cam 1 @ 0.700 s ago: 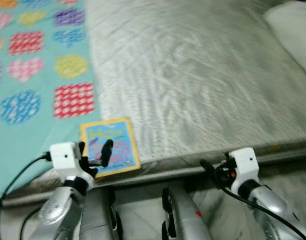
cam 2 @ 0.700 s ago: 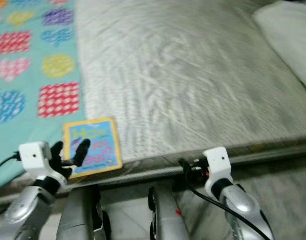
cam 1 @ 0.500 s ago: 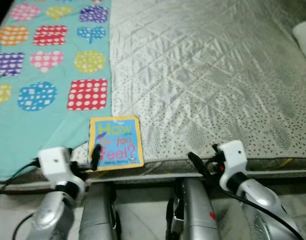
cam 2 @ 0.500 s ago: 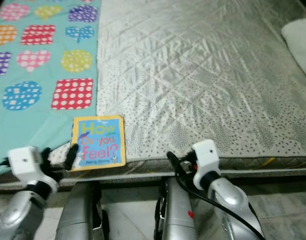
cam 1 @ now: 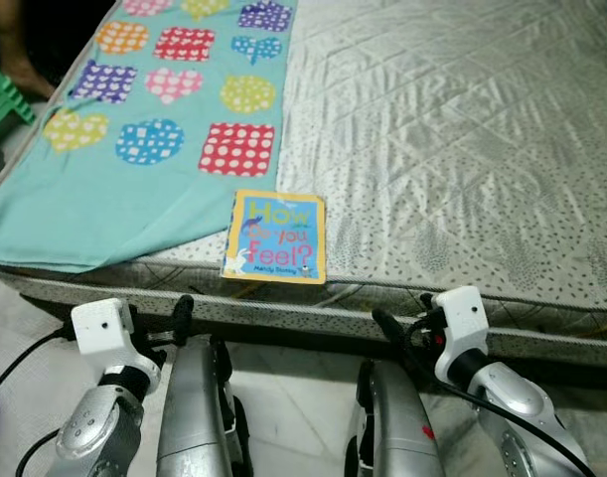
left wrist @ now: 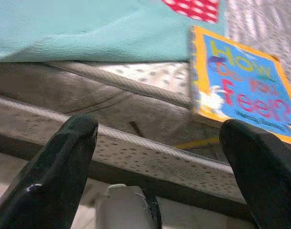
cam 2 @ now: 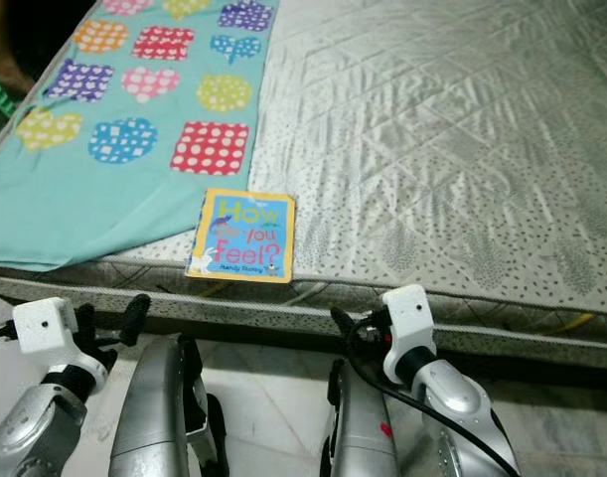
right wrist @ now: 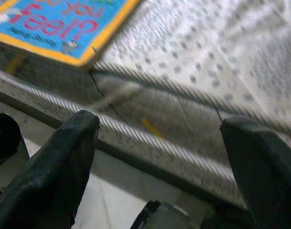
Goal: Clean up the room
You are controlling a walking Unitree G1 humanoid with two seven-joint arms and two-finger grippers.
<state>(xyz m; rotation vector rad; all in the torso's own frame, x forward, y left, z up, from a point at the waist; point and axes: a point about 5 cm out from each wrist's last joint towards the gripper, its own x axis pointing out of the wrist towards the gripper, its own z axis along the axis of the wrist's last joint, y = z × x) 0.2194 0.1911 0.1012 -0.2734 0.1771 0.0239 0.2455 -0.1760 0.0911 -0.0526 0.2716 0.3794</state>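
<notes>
Compared with half a second before, the head camera had pulled back and swung, so more of the bed (cam 1: 462, 149) and the pale floor (cam 1: 293, 388) below it showed, and a green object (cam 1: 0, 104) had come in at the far left edge. The left end effector (cam 1: 154, 318), which had been up by the book's near corner, now hung lower, in front of the mattress side and apart from the book. The right end effector (cam 1: 397, 328) had stayed low before the mattress edge.

The grey quilted bed took up most of the scene, with a teal blanket (cam 1: 134, 189) of dotted hearts and squares spread over its left part. The book (cam 1: 275, 237), blue with a yellow border, lay flat at the near edge of the mattress, just beside the blanket's corner. Its long axis ran away from the robot, title upright as the robot read it, tilted slightly.

The left wrist view caught the book (left wrist: 240, 90) overhanging the mattress rim slightly, with both black fingers (left wrist: 59, 167) spread wide and empty. The right wrist view showed the same spread, holding nothing, fingers (right wrist: 55, 167) either side of the mattress piping
</notes>
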